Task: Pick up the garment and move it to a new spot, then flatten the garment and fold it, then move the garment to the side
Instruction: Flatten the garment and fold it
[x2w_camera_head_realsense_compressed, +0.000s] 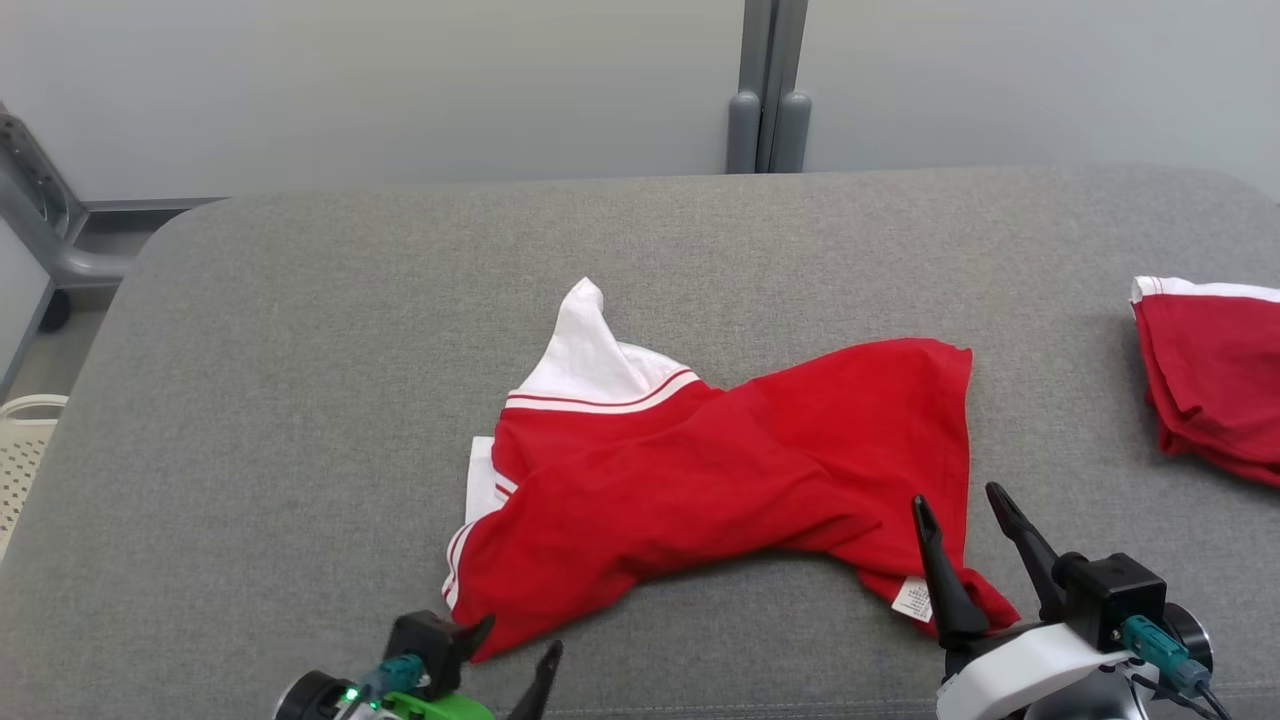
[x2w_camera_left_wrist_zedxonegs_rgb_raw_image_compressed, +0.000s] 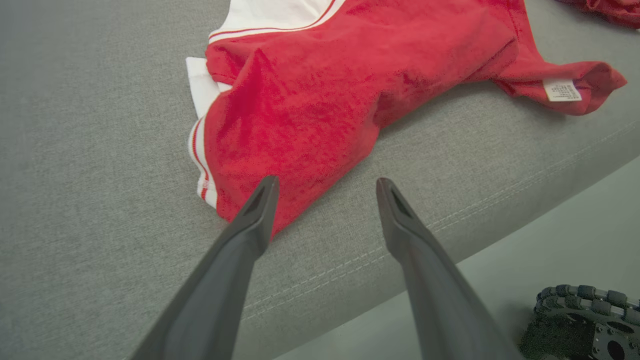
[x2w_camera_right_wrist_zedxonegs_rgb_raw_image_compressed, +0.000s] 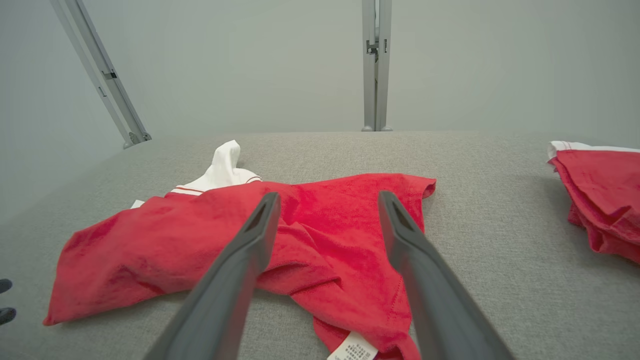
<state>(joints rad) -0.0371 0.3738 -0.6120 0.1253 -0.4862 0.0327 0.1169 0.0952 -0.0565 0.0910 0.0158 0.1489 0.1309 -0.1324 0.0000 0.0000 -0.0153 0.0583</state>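
While the red and white shirt (x2w_camera_head_realsense_compressed: 700, 470) lies crumpled mid-bench (x2w_camera_head_realsense_compressed: 300, 400), both pairs of fingers stand spread wide, holding nothing. The left fingers (x2w_camera_left_wrist_zedxonegs_rgb_raw_image_compressed: 250, 235) sit at its near left corner, one tip over the cloth. The right fingers (x2w_camera_head_realsense_compressed: 940, 575) rise over its near right corner, beside the white label (x2w_camera_head_realsense_compressed: 912, 598). A second red shirt (x2w_camera_head_realsense_compressed: 1215, 390) lies folded, well apart, at the right edge. A white basket (x2w_camera_head_realsense_compressed: 25, 450) stands off the left side.
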